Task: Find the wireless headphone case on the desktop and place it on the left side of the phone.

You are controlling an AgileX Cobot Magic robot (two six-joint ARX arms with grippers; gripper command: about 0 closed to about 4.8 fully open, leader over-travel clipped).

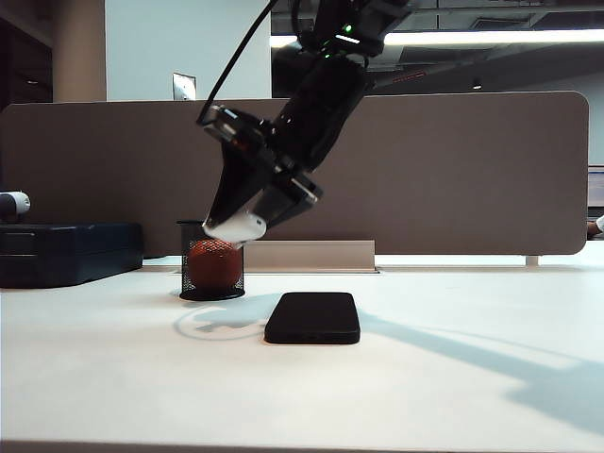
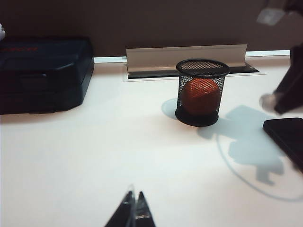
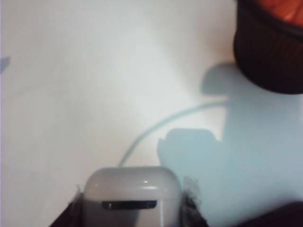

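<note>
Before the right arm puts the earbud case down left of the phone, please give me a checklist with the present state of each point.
1. Wireless headphone case held in right gripper: ok.
2. Case already on the desktop: not ok, it is in the air.
3. Bare spot left of phone: ok.
4. Clear of mesh cup with orange ball: cannot tell.
5. Left gripper shut, away from the spot: ok.

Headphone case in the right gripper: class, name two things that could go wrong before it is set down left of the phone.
1. The right gripper carries the headphone case in the air, close to the mesh cup holding the orange ball; lowering could knock the cup.
2. The drop spot beside the phone is narrow; the case might land on the phone.
</note>
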